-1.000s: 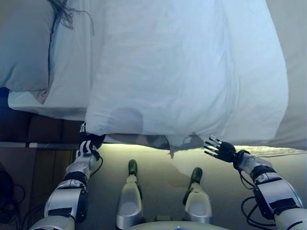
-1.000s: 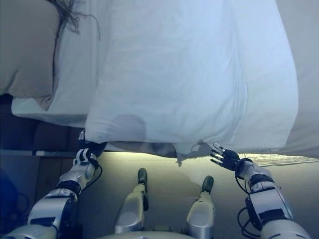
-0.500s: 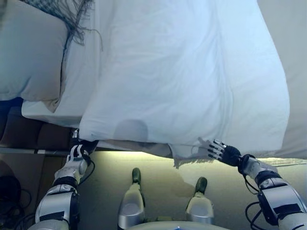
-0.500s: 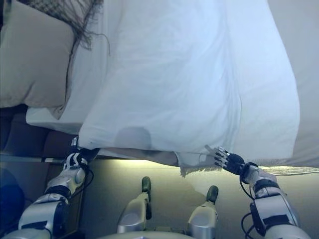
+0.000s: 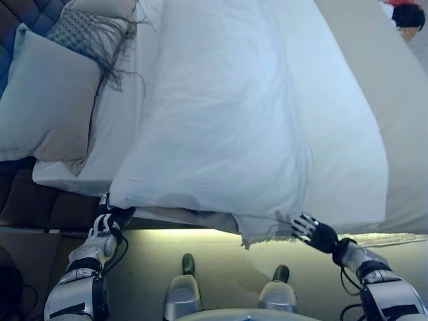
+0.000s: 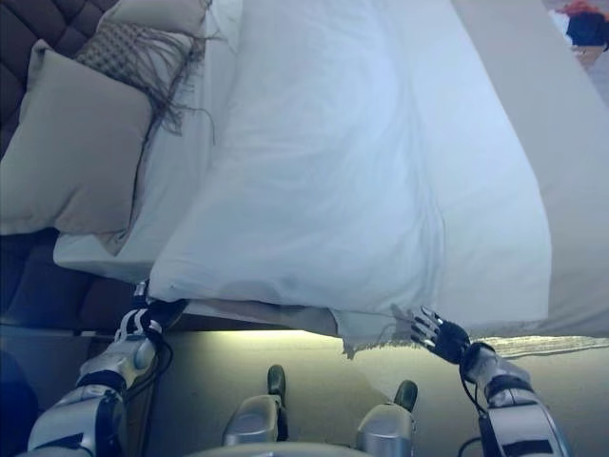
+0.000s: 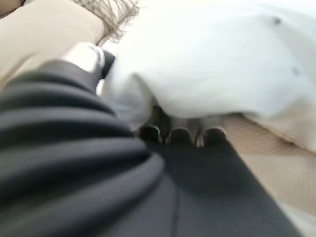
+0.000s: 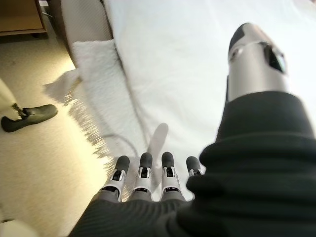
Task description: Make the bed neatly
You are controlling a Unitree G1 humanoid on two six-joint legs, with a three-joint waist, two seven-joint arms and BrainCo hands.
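Pinching the duvet (image 5: 221, 134) corner in left hand (image 7: 180, 134); right hand (image 5: 314, 231), open, now reaching its hem.

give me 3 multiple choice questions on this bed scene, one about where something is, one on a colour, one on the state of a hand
1. Where does the beige pillow lie relative to the white duvet?
A. on the robot's left of it
B. on the robot's right of it
C. on top of its middle

2. What colour is the duvet?
A. dark blue
B. white
C. red

3. How is the right hand?
A. curled round a pillow
B. fingers straight, holding nothing
C. out of every view

Answers: 1 A, the pillow sits at the left side of both eye views. 2 B, the cloth is plain white. 3 B, its wrist view shows straight fingers by the duvet's edge, nothing held.
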